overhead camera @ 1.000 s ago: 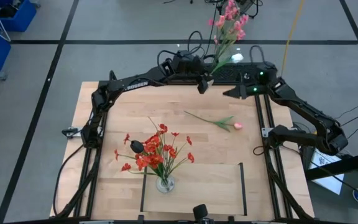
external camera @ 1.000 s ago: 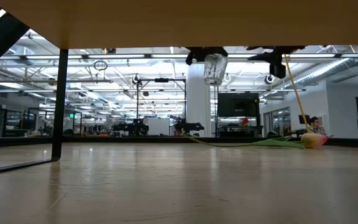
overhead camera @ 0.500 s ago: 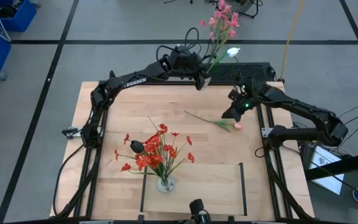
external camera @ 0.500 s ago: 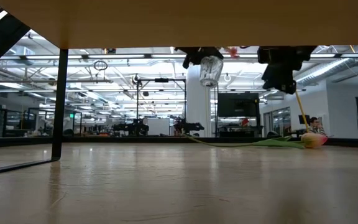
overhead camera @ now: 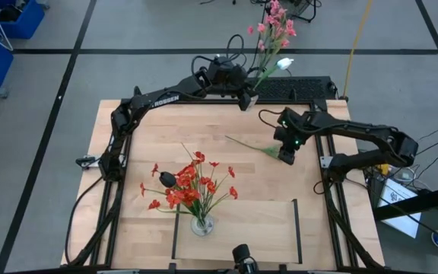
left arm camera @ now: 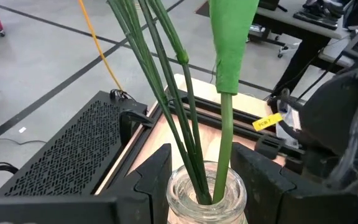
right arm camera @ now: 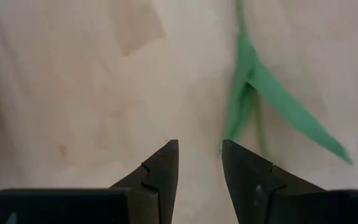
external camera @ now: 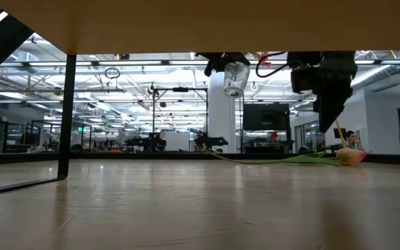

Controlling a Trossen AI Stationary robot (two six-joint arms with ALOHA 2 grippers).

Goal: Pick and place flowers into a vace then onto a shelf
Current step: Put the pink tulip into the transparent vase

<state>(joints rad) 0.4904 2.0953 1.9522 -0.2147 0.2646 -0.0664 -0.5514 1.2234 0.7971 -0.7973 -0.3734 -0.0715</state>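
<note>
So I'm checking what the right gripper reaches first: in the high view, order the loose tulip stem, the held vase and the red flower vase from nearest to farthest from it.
From the right gripper:
1. Loose tulip stem, on the table just beside it.
2. Held vase, in the left gripper at the table's far edge.
3. Red flower vase, on the shelf.

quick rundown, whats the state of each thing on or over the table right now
Clear glass vase with pink blossom sprays: gripped by left end effector, lifted over far edge.
Pink-red tulip stem: lying flat on wooden table, not held.
Right end effector: open, empty, above the tulip.
Red blossom sprays: upright in second glass vase on light-wood shelf.
</note>
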